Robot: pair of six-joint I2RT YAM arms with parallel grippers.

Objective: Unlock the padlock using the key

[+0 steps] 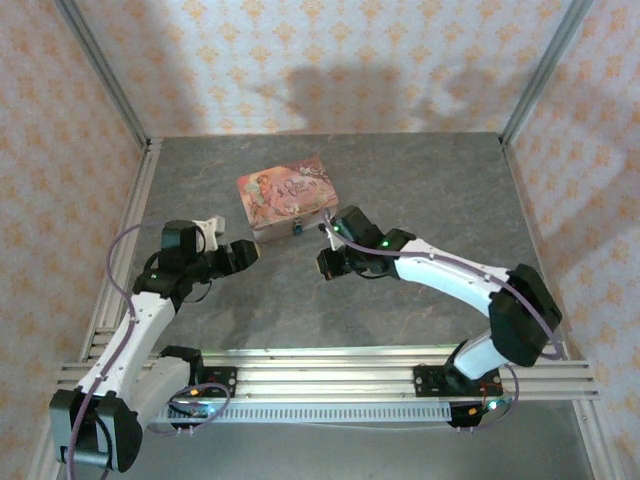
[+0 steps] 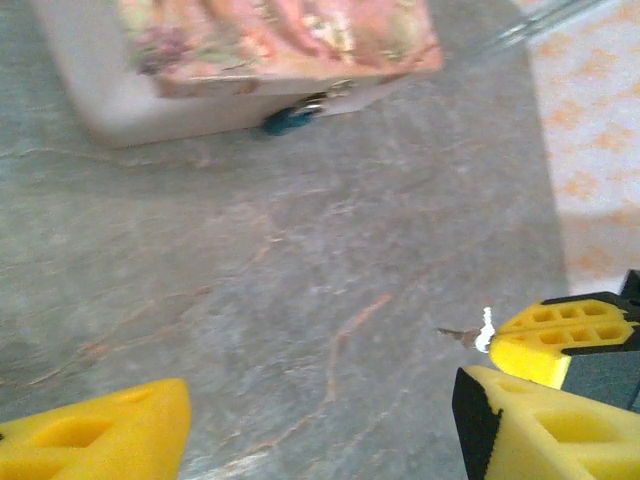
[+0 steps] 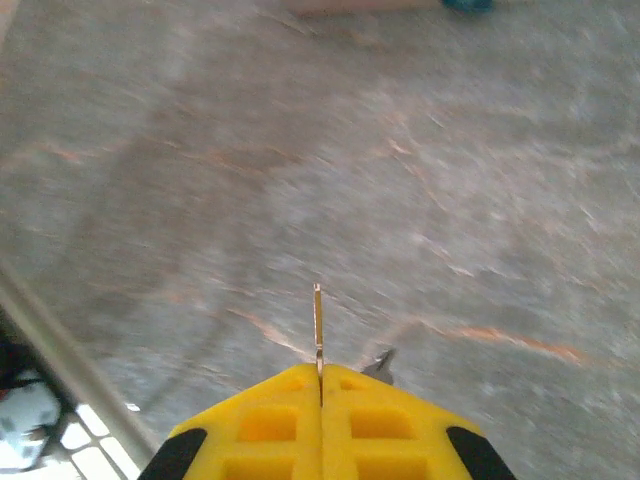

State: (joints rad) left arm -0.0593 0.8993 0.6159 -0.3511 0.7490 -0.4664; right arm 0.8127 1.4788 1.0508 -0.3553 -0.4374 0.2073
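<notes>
Padlock (image 1: 296,228): tiny, teal-blue body, hanging at the near side of a pink illustrated tin (image 1: 287,193), about mid-table. In the L wrist view the padlock (image 2: 288,121) sits against the tin's pale front wall, just under the lid edge, w/ a bit of metal fitting beside it. It touches or nearly touches the table. In the R wrist view it is a blurred teal spot (image 3: 468,4) at the top edge.

Key (image 3: 317,320): thin pale metal strip, standing straight out from btwn the R gripper's yellow pads, seen edge-on, above the table and well apart from the padlock. In the L wrist view the key (image 2: 486,330) is a bright glint at the tip of the R gripper's yellow pads (image 2: 565,338).

R gripper (image 3: 320,378): pads pressed together, pinching the key. From above, the R gripper (image 1: 324,264) is near the tin's near-right corner, just below the padlock.

L gripper (image 2: 320,425): fingers spread wide, nothing btwn them, bare table beneath. From above, the L gripper (image 1: 252,255) is just off the tin's near-left corner and faces the R gripper across a small gap.

Table (image 1: 430,190): grey marbled surface, metal frame rails, patterned peach wallpaper around.
</notes>
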